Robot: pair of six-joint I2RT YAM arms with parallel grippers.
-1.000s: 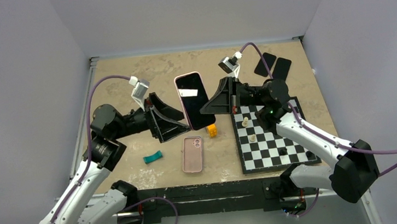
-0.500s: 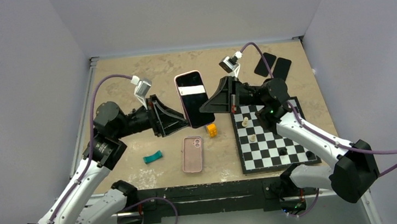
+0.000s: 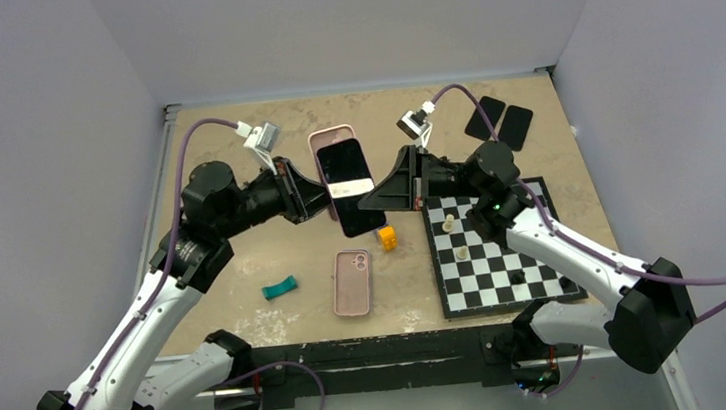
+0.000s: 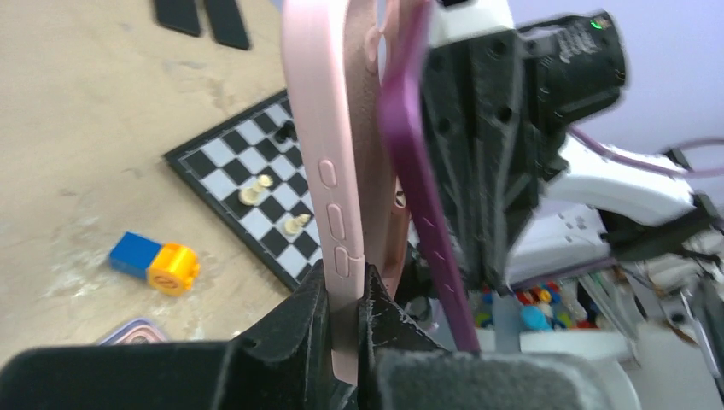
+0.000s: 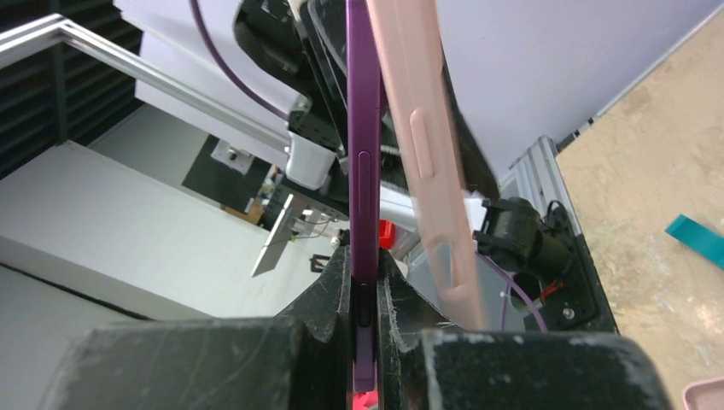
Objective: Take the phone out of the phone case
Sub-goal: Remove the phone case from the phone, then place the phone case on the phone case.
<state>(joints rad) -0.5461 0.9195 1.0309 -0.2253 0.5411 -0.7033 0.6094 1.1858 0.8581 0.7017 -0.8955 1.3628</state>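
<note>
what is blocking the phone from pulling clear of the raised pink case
Nothing visible. The right gripper is shut on the phone, the left gripper on the pink case; they stand splayed apart, meeting only at one end, in open air.

A: What's hidden from above?
B: The phone (image 3: 351, 191) covers most of the phone case (image 3: 330, 135).
A: And the wrist views?
B: Both run past the top edge there; the case is blurred on the right.
</note>
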